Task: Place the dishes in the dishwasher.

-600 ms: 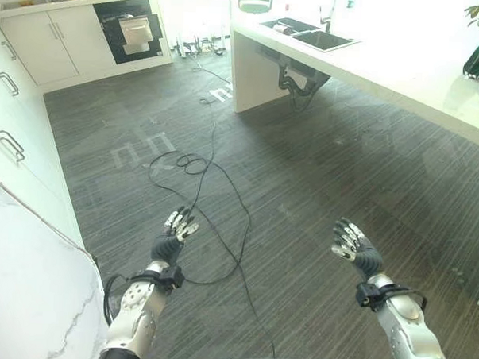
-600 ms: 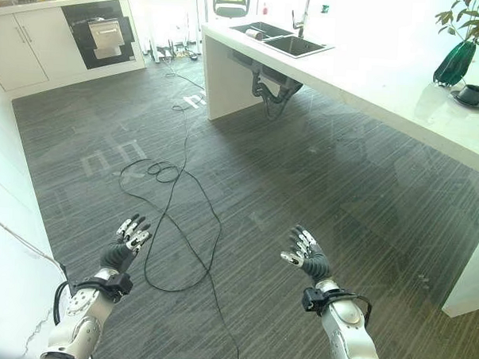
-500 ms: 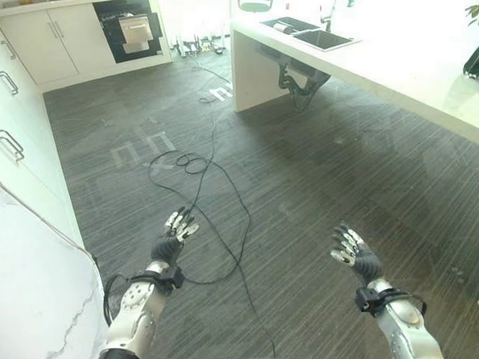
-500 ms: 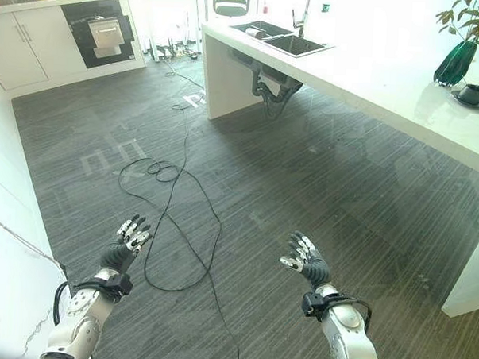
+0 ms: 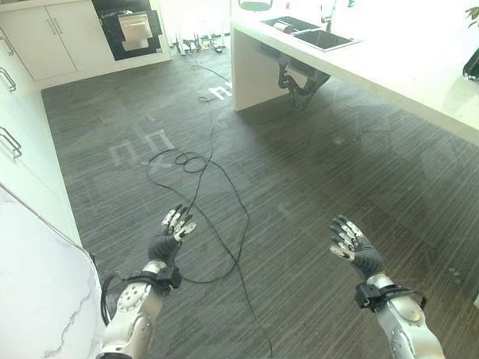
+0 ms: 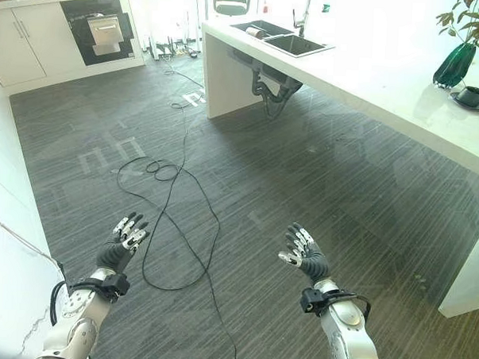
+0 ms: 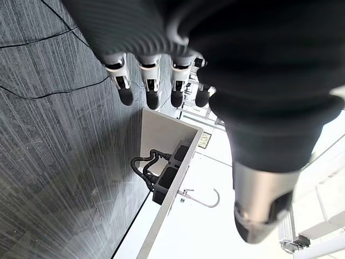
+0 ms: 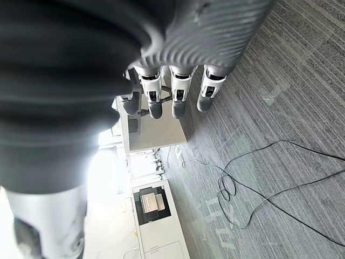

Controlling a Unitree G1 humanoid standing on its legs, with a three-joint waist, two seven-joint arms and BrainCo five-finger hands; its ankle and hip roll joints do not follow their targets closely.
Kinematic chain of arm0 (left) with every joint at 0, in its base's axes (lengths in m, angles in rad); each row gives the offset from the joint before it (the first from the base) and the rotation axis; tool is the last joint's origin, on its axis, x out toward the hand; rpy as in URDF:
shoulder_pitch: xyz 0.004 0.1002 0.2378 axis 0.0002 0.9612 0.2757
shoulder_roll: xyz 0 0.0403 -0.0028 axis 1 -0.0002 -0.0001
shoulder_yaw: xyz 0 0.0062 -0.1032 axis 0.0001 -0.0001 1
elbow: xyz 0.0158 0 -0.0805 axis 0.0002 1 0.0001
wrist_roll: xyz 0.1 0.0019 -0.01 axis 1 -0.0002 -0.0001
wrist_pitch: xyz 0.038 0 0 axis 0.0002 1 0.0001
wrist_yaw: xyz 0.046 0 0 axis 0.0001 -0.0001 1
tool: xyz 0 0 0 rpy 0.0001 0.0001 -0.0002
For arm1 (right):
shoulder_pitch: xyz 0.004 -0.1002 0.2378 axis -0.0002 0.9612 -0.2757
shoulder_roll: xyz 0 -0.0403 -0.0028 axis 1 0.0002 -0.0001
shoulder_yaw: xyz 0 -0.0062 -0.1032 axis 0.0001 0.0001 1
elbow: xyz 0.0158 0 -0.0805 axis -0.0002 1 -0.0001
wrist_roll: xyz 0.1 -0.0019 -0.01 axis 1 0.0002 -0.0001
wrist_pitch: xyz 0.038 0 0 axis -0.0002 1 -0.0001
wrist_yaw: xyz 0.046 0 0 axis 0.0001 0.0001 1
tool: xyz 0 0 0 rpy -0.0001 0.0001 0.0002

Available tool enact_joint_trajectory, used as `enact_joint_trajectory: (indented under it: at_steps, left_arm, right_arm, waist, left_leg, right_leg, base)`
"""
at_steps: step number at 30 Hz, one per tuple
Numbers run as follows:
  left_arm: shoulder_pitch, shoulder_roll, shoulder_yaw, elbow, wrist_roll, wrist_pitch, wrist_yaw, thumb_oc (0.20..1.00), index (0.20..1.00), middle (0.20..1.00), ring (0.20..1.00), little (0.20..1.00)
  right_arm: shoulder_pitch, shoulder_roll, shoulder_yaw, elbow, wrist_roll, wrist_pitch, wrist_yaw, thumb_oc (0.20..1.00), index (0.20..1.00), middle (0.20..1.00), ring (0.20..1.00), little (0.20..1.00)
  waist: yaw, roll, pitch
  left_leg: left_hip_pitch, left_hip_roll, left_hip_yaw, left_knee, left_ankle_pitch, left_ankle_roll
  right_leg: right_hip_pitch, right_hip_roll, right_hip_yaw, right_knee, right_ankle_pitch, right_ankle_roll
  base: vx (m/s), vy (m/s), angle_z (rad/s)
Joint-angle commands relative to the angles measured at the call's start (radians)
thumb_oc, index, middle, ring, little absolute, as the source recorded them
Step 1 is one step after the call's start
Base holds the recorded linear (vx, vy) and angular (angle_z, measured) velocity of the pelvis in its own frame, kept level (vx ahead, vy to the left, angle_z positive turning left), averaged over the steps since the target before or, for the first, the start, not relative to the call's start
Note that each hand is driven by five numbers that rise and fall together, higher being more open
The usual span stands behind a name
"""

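left hand point(image 5: 170, 238): fingers spread, empty, over near floor | right hand point(image 5: 354, 248): fingers apart, empty | dishwasher point(image 5: 133, 28): far left, in cabinet run | dishes point(image 6: 472, 95): far right on bench point(image 6: 403, 79), by green vase point(image 6: 454, 63)

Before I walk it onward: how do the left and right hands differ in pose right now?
The left hand hangs near the white cabinets, beside the black cable; the right hand hangs over bare floor on the counter side. The left hand shows its dark back with fingers pointing away; the right hand is turned more inward, palm partly showing. Both are open and hold nothing.
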Motion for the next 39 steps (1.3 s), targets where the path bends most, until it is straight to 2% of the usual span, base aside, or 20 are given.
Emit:
enact_joint_trajectory:
  at_steps: [1, 4, 7, 8, 9, 11, 13, 15, 19, 20, 22, 25, 26, 27, 28, 29, 30, 32, 34, 39]
  left_arm:
    - [-0.042, 0.021, 0.036, -0.027, -0.024, -0.058, -0.002, 1.0, 1.0, 1.0, 1.0, 1.0]
    - [-0.05, 0.021, 0.045, -0.025, -0.029, -0.075, 0.0, 1.0, 1.0, 1.0, 1.0, 1.0]
    - [-0.055, 0.02, 0.042, -0.02, -0.035, -0.089, -0.019, 1.0, 1.0, 1.0, 1.0, 1.0]
    - [-0.053, 0.018, 0.044, -0.022, -0.033, -0.087, -0.023, 1.0, 1.0, 1.0, 1.0, 1.0]
    - [-0.05, 0.017, 0.043, -0.017, -0.034, -0.087, -0.03, 1.0, 1.0, 1.0, 1.0, 1.0]
    - [-0.036, 0.016, 0.032, -0.017, -0.049, -0.079, -0.034, 1.0, 1.0, 1.0, 1.0, 1.0]
    - [-0.003, 0.01, 0.031, -0.035, -0.092, -0.073, -0.032, 1.0, 1.0, 1.0, 1.0, 1.0]
    - [0.042, -0.01, 0.038, -0.036, -0.101, -0.104, -0.051, 1.0, 1.0, 1.0, 1.0, 1.0]
    - [0.035, 0.007, 0.053, -0.037, -0.1, -0.077, -0.071, 1.0, 1.0, 1.0, 1.0, 1.0]
    - [0.026, 0.015, 0.051, -0.037, -0.116, -0.056, -0.08, 1.0, 1.0, 1.0, 1.0, 1.0]
    - [-0.004, 0.023, 0.04, -0.052, -0.126, -0.027, -0.086, 1.0, 1.0, 1.0, 1.0, 1.0]
    - [-0.034, 0.035, 0.02, -0.059, -0.111, 0.001, -0.092, 1.0, 1.0, 1.0, 1.0, 1.0]
    - [-0.04, 0.035, 0.015, -0.064, -0.091, 0.012, -0.092, 1.0, 1.0, 1.0, 1.0, 1.0]
    - [-0.052, 0.039, -0.004, -0.077, -0.068, 0.019, -0.062, 1.0, 1.0, 1.0, 1.0, 1.0]
    - [-0.055, 0.043, -0.005, -0.079, -0.075, 0.022, -0.065, 1.0, 1.0, 1.0, 1.0, 1.0]
    - [-0.059, 0.045, 0.002, -0.103, -0.115, 0.064, -0.1, 1.0, 1.0, 1.0, 1.0, 1.0]
    - [-0.058, 0.045, 0.003, -0.106, -0.123, 0.071, -0.104, 1.0, 1.0, 1.0, 1.0, 1.0]
    - [-0.029, 0.048, -0.021, -0.104, -0.124, 0.048, -0.114, 1.0, 1.0, 1.0, 1.0, 1.0]
    - [-0.016, 0.045, -0.048, -0.101, -0.126, 0.025, -0.13, 1.0, 1.0, 1.0, 1.0, 1.0]
    - [-0.021, 0.046, -0.069, -0.088, -0.121, 0.018, -0.165, 1.0, 1.0, 1.0, 1.0, 1.0]
  right_arm:
    - [-0.03, -0.007, -0.03, -0.039, 0.013, -0.058, 0.019, 1.0, 1.0, 1.0, 1.0, 1.0]
    - [-0.031, -0.024, -0.032, -0.055, 0.013, -0.056, 0.029, 1.0, 1.0, 1.0, 1.0, 1.0]
    - [-0.03, -0.049, -0.039, -0.057, 0.024, -0.078, 0.035, 1.0, 1.0, 1.0, 1.0, 1.0]
    - [-0.029, -0.049, -0.042, -0.053, 0.018, -0.086, 0.039, 1.0, 1.0, 1.0, 1.0, 1.0]
    - [-0.029, -0.046, -0.044, -0.048, 0.013, -0.089, 0.035, 1.0, 1.0, 1.0, 1.0, 1.0]
    - [-0.043, -0.056, -0.042, -0.044, 0.037, -0.074, 0.023, 1.0, 1.0, 1.0, 1.0, 1.0]
    - [-0.031, -0.063, -0.054, -0.061, 0.078, -0.051, 0.049, 1.0, 1.0, 1.0, 1.0, 1.0]
    - [-0.015, -0.061, -0.06, -0.045, 0.084, -0.065, 0.094, 1.0, 1.0, 1.0, 1.0, 1.0]
    - [0.011, -0.036, -0.063, -0.072, 0.197, -0.025, 0.113, 1.0, 1.0, 1.0, 1.0, 1.0]
    - [0.021, -0.011, -0.07, -0.089, 0.218, -0.016, 0.109, 1.0, 1.0, 1.0, 1.0, 1.0]
    - [0.011, 0.02, -0.044, -0.109, 0.204, -0.026, 0.081, 1.0, 1.0, 1.0, 1.0, 1.0]
    - [0.007, 0.048, -0.022, -0.127, 0.181, -0.045, 0.051, 1.0, 1.0, 1.0, 1.0, 1.0]
    - [0.005, 0.056, -0.013, -0.127, 0.17, -0.052, 0.037, 1.0, 1.0, 1.0, 1.0, 1.0]
    - [-0.009, 0.055, 0.013, -0.111, 0.161, -0.062, 0.015, 1.0, 1.0, 1.0, 1.0, 1.0]
    - [-0.008, 0.051, 0.014, -0.114, 0.161, -0.062, 0.01, 1.0, 1.0, 1.0, 1.0, 1.0]
    - [0.014, 0.035, -0.008, -0.129, 0.189, -0.057, 0.002, 1.0, 1.0, 1.0, 1.0, 1.0]
    - [0.017, 0.034, -0.012, -0.129, 0.194, -0.057, 0.002, 1.0, 1.0, 1.0, 1.0, 1.0]
    - [0.062, 0.015, -0.038, -0.129, 0.221, -0.065, 0.023, 1.0, 1.0, 1.0, 1.0, 1.0]
    - [0.08, 0.009, -0.053, -0.133, 0.228, -0.074, 0.027, 1.0, 1.0, 1.0, 1.0, 1.0]
    - [0.058, -0.01, -0.055, -0.106, 0.245, -0.099, -0.009, 1.0, 1.0, 1.0, 1.0, 1.0]
  waist:
    - [0.004, 0.015, -0.002]
    - [0.007, -0.007, 0.034]
    - [0.005, -0.037, 0.079]
    - [0.007, -0.036, 0.091]
    - [0.004, -0.033, 0.098]
    - [0.005, -0.004, 0.104]
    - [0.026, 0.03, 0.102]
    - [0.04, 0.039, 0.102]
    - [0.062, 0.02, 0.073]
    - [0.076, 0.004, 0.061]
    - [0.091, -0.01, 0.041]
    - [0.1, 0.003, 0.027]
    - [0.095, 0.017, 0.028]
    - [0.071, 0.034, 0.035]
    - [0.064, 0.029, 0.039]
    - [0.031, 0.017, 0.059]
    - [0.027, 0.016, 0.06]
    - [-0.033, -0.007, 0.075]
    - [-0.054, 0.008, 0.084]
    - [-0.083, -0.005, 0.061]
  left_leg:
    - [0.044, 0.07, 0.032, 0.003, -0.06, -0.074]
    - [-0.018, 0.059, 0.025, 0.18, -0.081, -0.081]
    - [-0.209, 0.095, 0.038, 0.59, -0.014, -0.114]
    - [-0.252, 0.12, 0.043, 0.615, 0.019, -0.124]
    - [-0.26, 0.148, 0.07, 0.579, 0.026, -0.127]
    - [-0.221, 0.212, 0.157, 0.273, 0.086, -0.143]
    - [-0.205, 0.239, 0.096, 0.005, 0.225, -0.182]
    - [-0.252, 0.269, 0.031, 0.003, 0.261, -0.197]
    - [-0.238, 0.223, 0.112, 0.073, 0.132, -0.137]
    - [-0.258, 0.189, 0.1, 0.103, 0.106, -0.114]
    - [-0.218, 0.124, 0.105, 0.074, 0.079, -0.064]
    - [-0.164, 0.067, 0.08, 0.039, 0.048, -0.024]
    - [-0.136, 0.053, 0.066, 0.033, 0.03, -0.01]
    - [-0.087, 0.037, 0.049, 0.016, 0.013, 0.002]
    - [-0.076, 0.026, 0.04, 0.014, 0.012, 0.003]
    - [-0.016, 0.005, 0.004, 0.003, -0.013, -0.008]
    - [-0.013, 0.004, 0.0, 0.003, -0.016, -0.01]
    - [0.058, -0.026, -0.05, 0.003, -0.085, -0.019]
    - [0.097, -0.029, -0.088, 0.003, -0.115, -0.01]
    - [0.206, -0.05, -0.071, 0.074, -0.246, 0.0]
  right_leg:
    - [0.011, -0.009, -0.02, 0.005, -0.073, 0.034]
    - [0.014, -0.014, -0.008, 0.041, -0.087, 0.008]
    - [-0.001, -0.023, -0.006, 0.07, -0.096, -0.035]
    - [0.002, -0.018, -0.004, 0.076, -0.098, -0.037]
    - [0.008, -0.014, -0.005, 0.078, -0.103, -0.034]
    - [0.051, 0.002, -0.02, 0.054, -0.131, -0.013]
    - [0.106, 0.012, -0.005, 0.036, -0.161, 0.004]
    - [0.15, 0.014, 0.027, 0.051, -0.204, -0.002]
    - [0.178, -0.07, -0.003, 0.182, -0.271, 0.058]
    - [0.182, -0.102, -0.015, 0.215, -0.24, 0.089]
    - [0.128, -0.179, -0.055, 0.375, -0.076, 0.156]
    - [0.053, -0.238, -0.064, 0.643, 0.046, 0.165]
    - [-0.014, -0.241, -0.053, 0.759, 0.061, 0.153]
    - [-0.132, -0.183, -0.063, 0.759, -0.002, 0.111]
    - [-0.144, -0.158, -0.077, 0.711, -0.039, 0.106]
    - [-0.194, -0.105, -0.139, 0.44, -0.046, 0.097]
    - [-0.199, -0.099, -0.144, 0.403, -0.037, 0.097]
    - [-0.284, -0.089, -0.078, 0.046, 0.105, 0.144]
    - [-0.382, -0.094, -0.047, 0.005, 0.114, 0.15]
    - [-0.37, -0.106, -0.108, 0.005, 0.159, 0.129]
  base:
    - [0.14, -0.135, 0.01]
    - [0.11, -0.169, 0.03]
    - [0.09, -0.189, 0.2]
    - [0.18, -0.088, 0.25]
    - [0.35, 0.059, 0.1]
    - [0.46, 0.202, -0.1]
    - [0.58, 0.325, 0.03]
    - [0.67, 0.363, -0.25]
    - [0.68, 0.337, -0.44]
    - [0.56, 0.276, -0.1]
    - [0.59, 0.351, -0.1]
    - [0.42, 0.295, 0.23]
    - [0.62, 0.315, 0.3]
    - [0.57, 0.222, 0.19]
    - [0.8, 0.041, 0.42]
    - [0.54, -0.083, 0.83]
    - [0.75, -0.164, 1.07]
    - [0.67, -0.173, 1.04]
    - [0.71, -0.167, 1.18]
    - [0.7, -0.246, 0.55]
